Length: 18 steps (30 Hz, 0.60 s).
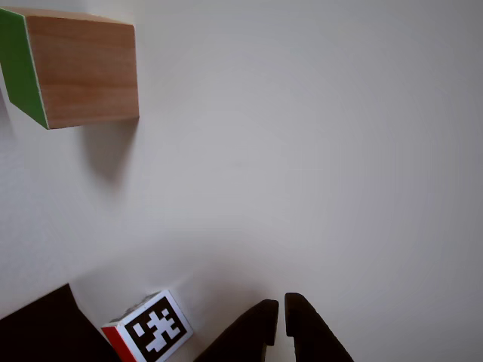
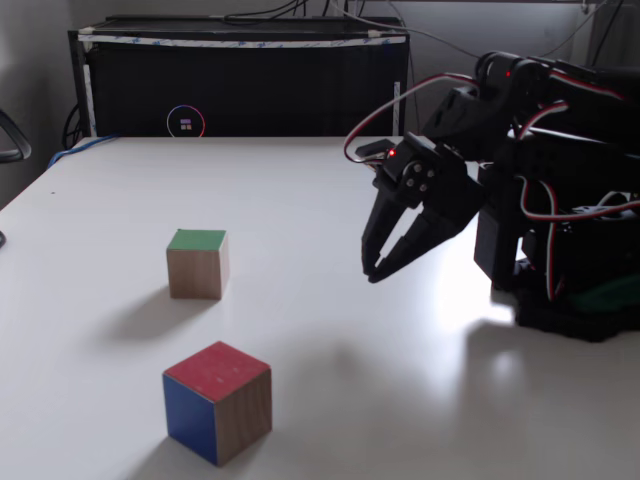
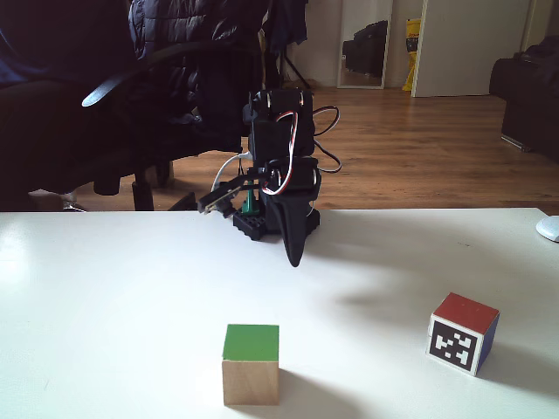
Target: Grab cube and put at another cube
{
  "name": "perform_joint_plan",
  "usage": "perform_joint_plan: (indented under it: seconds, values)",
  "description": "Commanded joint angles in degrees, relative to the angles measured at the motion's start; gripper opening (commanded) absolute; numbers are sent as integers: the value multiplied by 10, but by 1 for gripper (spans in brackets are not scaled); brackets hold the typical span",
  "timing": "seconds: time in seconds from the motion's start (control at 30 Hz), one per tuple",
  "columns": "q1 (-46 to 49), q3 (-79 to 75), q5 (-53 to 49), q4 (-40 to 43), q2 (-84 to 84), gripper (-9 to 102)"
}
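Note:
The cube (image 2: 197,263), light wood with a green top face, sits on the white table; it also shows as the cube (image 1: 75,68) at the top left of the other view and as the cube (image 3: 251,362) near the front. Another cube (image 3: 463,332), with a black-and-white marker face and a red top, rests to the right; it shows too as another cube (image 1: 151,328) and another cube (image 2: 218,400), where red and blue faces are seen. My black gripper (image 2: 372,272) hangs above the table, shut on nothing and apart from both cubes. Its fingertips (image 1: 290,302) nearly touch, and the gripper (image 3: 295,259) points down.
The arm's base (image 2: 570,290) stands at the table's right in a fixed view. A black cabinet (image 2: 240,80) lines the far edge. A white mouse (image 3: 548,229) lies at the right edge, with a dark chair (image 3: 166,78) behind the table.

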Motion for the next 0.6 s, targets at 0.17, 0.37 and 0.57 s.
perform_joint_plan:
  seconds: [0.17,0.37,0.57]
  values:
    - [0,-2,1,2,3,0]
    - [-4,-2,-4,2,3,0]
    - [-8,-2,-7,2,3,0]
